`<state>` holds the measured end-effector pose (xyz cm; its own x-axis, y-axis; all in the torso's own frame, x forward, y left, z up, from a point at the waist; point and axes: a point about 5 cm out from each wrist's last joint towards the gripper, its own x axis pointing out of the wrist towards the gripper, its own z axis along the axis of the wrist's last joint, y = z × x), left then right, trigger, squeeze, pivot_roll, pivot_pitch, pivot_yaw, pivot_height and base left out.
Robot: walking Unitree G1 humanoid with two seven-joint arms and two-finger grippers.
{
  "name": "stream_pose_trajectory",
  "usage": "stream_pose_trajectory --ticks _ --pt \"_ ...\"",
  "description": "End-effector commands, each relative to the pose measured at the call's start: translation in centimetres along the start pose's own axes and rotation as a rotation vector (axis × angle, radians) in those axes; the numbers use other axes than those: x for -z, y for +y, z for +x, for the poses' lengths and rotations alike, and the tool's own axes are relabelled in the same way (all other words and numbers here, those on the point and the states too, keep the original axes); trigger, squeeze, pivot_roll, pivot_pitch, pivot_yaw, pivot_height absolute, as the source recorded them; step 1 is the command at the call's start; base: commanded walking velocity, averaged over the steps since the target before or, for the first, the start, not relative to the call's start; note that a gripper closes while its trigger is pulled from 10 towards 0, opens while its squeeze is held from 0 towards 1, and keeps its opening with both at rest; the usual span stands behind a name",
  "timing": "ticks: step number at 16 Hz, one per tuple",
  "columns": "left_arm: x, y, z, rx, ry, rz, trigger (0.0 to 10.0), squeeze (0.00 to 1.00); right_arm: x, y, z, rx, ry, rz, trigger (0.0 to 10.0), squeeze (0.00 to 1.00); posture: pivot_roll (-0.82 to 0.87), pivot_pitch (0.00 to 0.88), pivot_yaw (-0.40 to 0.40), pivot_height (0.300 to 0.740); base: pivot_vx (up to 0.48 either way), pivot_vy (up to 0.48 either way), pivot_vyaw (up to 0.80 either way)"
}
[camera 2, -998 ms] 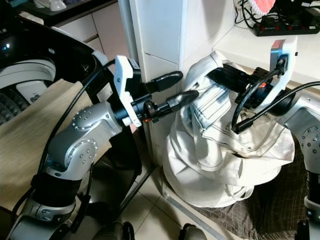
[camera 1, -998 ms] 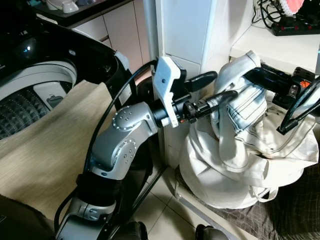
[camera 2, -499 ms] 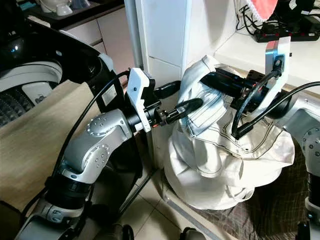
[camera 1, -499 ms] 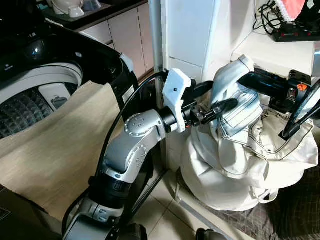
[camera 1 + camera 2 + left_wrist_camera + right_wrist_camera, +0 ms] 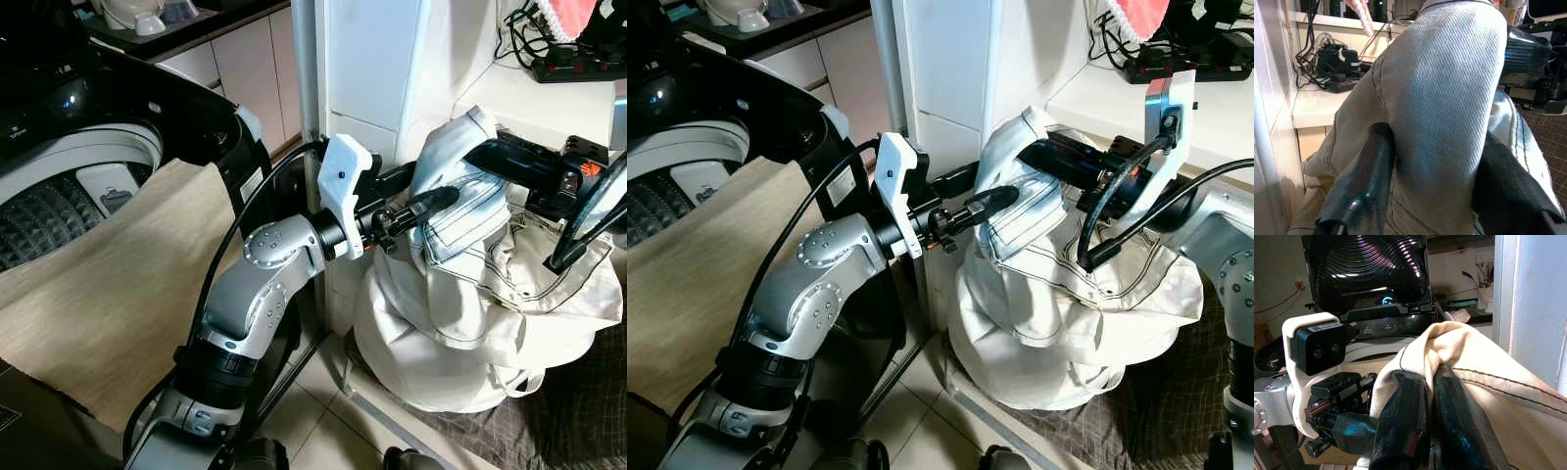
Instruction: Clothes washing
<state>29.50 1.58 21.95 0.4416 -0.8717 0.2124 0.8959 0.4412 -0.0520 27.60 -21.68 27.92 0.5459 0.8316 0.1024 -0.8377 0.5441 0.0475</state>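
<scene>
Denim fills the space between both grippers: a pale pair of jeans (image 5: 458,201) is lifted above a cream laundry bag (image 5: 470,323) on the table beside the washing machine (image 5: 88,157). The left gripper (image 5: 423,201) has its jaws spread around a fold of the cloth, touching it. The right gripper (image 5: 1043,157) has its jaws clamped on the jeans' top edge.
</scene>
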Motion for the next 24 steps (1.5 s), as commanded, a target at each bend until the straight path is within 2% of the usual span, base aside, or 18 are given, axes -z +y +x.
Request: stream_pose_trajectory --ticks 1,10,11,12,14,15,16,18,19,20,21,22,23,24 --pt "0.7 0.6 -0.4 -0.035 0.031 -0.010 0.0 0.00 -1.5 0.9 0.4 -0.051 -0.055 -0.050 0.0 0.00 -0.10 0.025 0.077 0.740 0.000 0.000 0.00" --pt "0.8 1.1 -0.6 -0.055 0.031 -0.005 0.0 0.00 -1.6 1.0 0.8 -0.042 -0.051 -0.064 0.0 0.00 -0.10 0.027 0.077 0.740 0.000 0.000 0.00" --pt "0.7 1.2 -0.6 -0.064 0.026 -0.005 0.0 0.00 -1.7 1.0 0.8 -0.033 -0.052 -0.065 3.9 0.04 -0.10 0.027 0.077 0.740 0.000 0.000 0.00" --pt "0.5 1.5 -0.7 -0.090 0.012 -0.001 0.0 0.00 -1.8 0.6 0.8 0.011 -0.057 -0.070 10.0 1.00 -0.10 0.027 0.077 0.740 0.000 0.000 0.00" --pt "-0.4 2.6 -1.0 -0.143 -0.027 0.003 0.0 0.00 -2.0 0.7 0.7 -0.012 -0.071 -0.049 10.0 1.00 -0.10 0.021 0.073 0.740 0.000 0.000 0.00" --pt "-1.9 4.1 -1.8 -0.201 -0.069 0.026 0.0 0.00 -2.1 0.7 0.8 0.029 -0.062 -0.060 10.0 1.00 -0.10 0.019 0.075 0.740 0.000 0.000 0.00" --pt "-3.1 5.2 -2.7 -0.235 -0.085 0.071 0.0 0.00 -2.2 1.0 0.9 0.021 -0.061 -0.054 10.0 0.00 -0.10 0.019 0.075 0.740 0.000 0.000 0.00" --pt "-7.3 7.9 -4.8 -0.334 -0.132 0.229 0.0 0.00 -2.2 1.5 1.0 0.010 -0.066 -0.071 10.0 0.00 -0.10 0.018 0.078 0.740 0.000 0.000 0.00" --pt "-11.4 9.8 -6.5 -0.431 -0.193 0.370 0.0 0.00 -2.2 1.6 0.9 0.012 -0.075 -0.086 10.0 0.00 -0.10 0.018 0.078 0.740 0.000 0.000 0.00" --pt "-15.0 10.9 -7.8 -0.524 -0.256 0.481 0.0 0.00 -2.1 1.8 0.9 0.011 -0.082 -0.090 10.0 0.00 -0.09 0.014 0.080 0.740 0.000 0.000 0.00" --pt "-16.6 11.2 -8.4 -0.565 -0.287 0.529 0.0 0.00 -2.1 1.9 0.9 0.011 -0.083 -0.088 10.0 0.00 -0.08 0.010 0.080 0.740 0.000 0.000 0.00" --pt "-21.6 11.7 -10.2 -0.681 -0.370 0.725 0.0 0.00 -1.9 2.0 0.9 0.011 -0.083 -0.086 10.0 0.00 -0.08 0.010 0.080 0.740 0.000 0.000 0.00" --pt "-26.5 11.1 -12.0 -0.793 -0.444 0.946 0.0 0.00 -1.7 2.2 1.0 0.010 -0.084 -0.085 10.0 0.00 -0.08 0.006 0.082 0.740 0.000 0.000 0.00" --pt "-27.9 10.8 -12.6 -0.824 -0.450 1.030 0.0 0.00 -1.6 2.3 1.1 0.007 -0.084 -0.085 10.0 0.00 -0.08 0.005 0.083 0.740 0.000 0.000 0.00"
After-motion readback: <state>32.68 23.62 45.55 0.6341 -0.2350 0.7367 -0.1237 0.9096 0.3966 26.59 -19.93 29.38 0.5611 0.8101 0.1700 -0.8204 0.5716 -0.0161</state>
